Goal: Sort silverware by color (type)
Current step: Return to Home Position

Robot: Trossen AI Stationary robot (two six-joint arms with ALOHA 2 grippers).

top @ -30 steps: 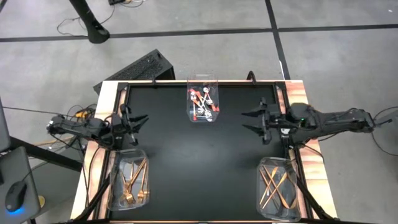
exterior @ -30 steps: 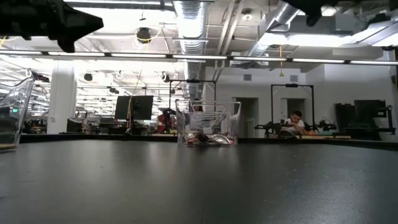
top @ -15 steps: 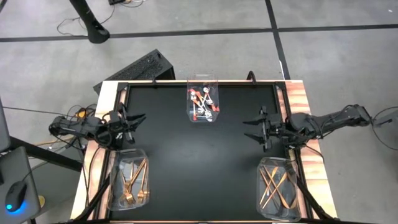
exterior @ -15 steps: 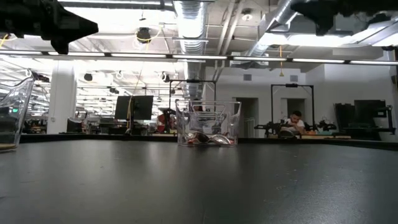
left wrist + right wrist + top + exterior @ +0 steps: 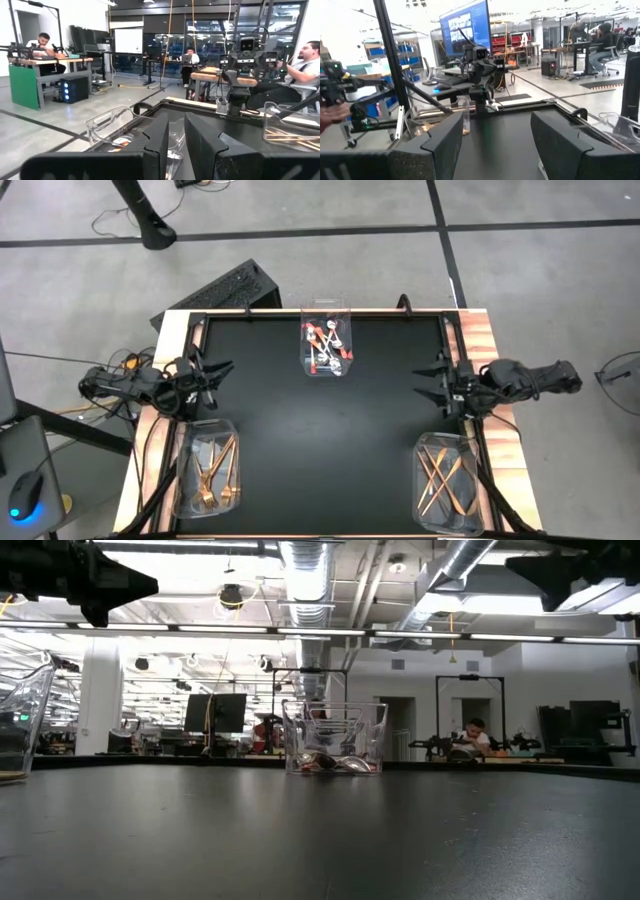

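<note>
On your left, the left gripper (image 5: 222,377) hangs over the left edge of the black worktop (image 5: 320,440), just past the far end of the near-left clear bin (image 5: 180,470). In its wrist view, its fingers (image 5: 157,145) stand slightly parted with only a narrow slit between them. They are released and grasp nothing. That near-left bin holds the gold forks (image 5: 215,470), which lie lengthwise in a loose bunch.

At the middle of the far edge you have the far clear bin (image 5: 327,312). The orange-handled spoons (image 5: 325,352) are piled inside it, silver bowls and red-orange handles crossing one another. In the low view, this bin (image 5: 333,738) stands on the worktop, with the spoons low in its bottom.

On your right, the right gripper (image 5: 425,383) hangs over the right edge of the worktop, just beyond the far end of the near-right clear bin (image 5: 418,480). Its fingers (image 5: 447,145) are spread wide apart, released and empty. The copper-gold knives (image 5: 445,475) lie crossed in that near-right bin.

All the silverware you can see sits inside the three bins.
</note>
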